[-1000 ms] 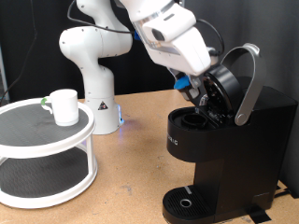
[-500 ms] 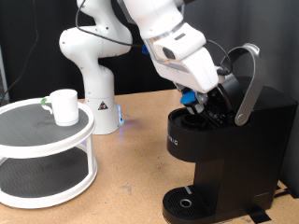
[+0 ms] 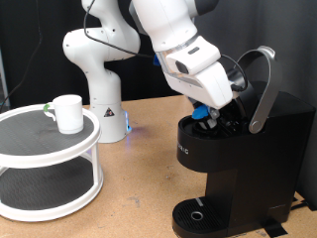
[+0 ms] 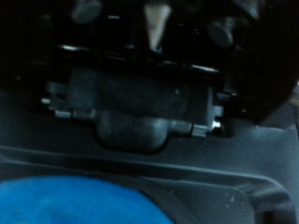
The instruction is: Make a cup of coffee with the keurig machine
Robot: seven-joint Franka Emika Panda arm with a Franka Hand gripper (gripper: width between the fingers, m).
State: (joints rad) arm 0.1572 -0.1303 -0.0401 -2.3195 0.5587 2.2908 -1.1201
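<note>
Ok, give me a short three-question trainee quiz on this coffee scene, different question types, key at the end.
1. True or false: the plain white ceramic mug stands on the round drip tray of the boxy matte black coffee machine.
2. Multiple choice: the machine's grey-silver lid handle is A) raised, B) pressed down, C) detached.
3. Fill in: the two-finger gripper sits at the machine's open top, with a small ____-coloured object at its tip.

Key: 1 false, the mug is on the top tier of the round white two-tier stand. 2 A. 3 blue.
</note>
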